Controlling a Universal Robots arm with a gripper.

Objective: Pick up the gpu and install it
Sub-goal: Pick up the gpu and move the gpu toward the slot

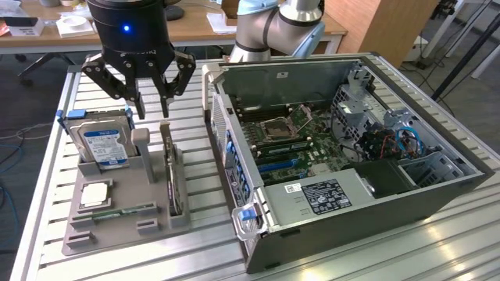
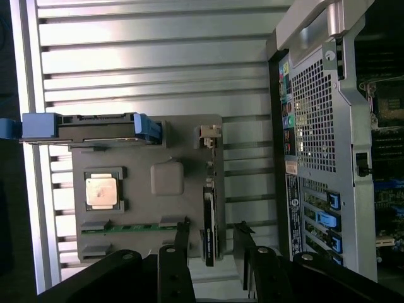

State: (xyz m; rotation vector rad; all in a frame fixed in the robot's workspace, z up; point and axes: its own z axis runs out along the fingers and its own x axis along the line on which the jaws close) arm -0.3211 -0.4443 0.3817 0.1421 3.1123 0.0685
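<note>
The gpu (image 1: 173,178) is a thin dark card standing on edge in a slot of the grey holder (image 1: 129,225) on the slatted table. From the wrist it appears as a narrow dark strip (image 2: 211,218) with a metal bracket at one end. My gripper (image 1: 153,111) hangs just above the card's far end, open, with nothing between its fingers (image 1: 140,108). In the wrist view the gripper (image 2: 213,252) straddles the card's line, one finger (image 2: 182,243) on each side, apart from it. The open computer case (image 1: 343,158) lies to the exterior view's right of the holder, its motherboard (image 1: 285,137) exposed.
The holder also carries a hard drive (image 1: 104,146) with a blue-white label, a square processor (image 1: 92,193) and a green memory stick (image 1: 125,211). The case's rear panel (image 2: 315,126) runs close beside the holder. Desks and another arm's base (image 1: 273,29) stand behind the table.
</note>
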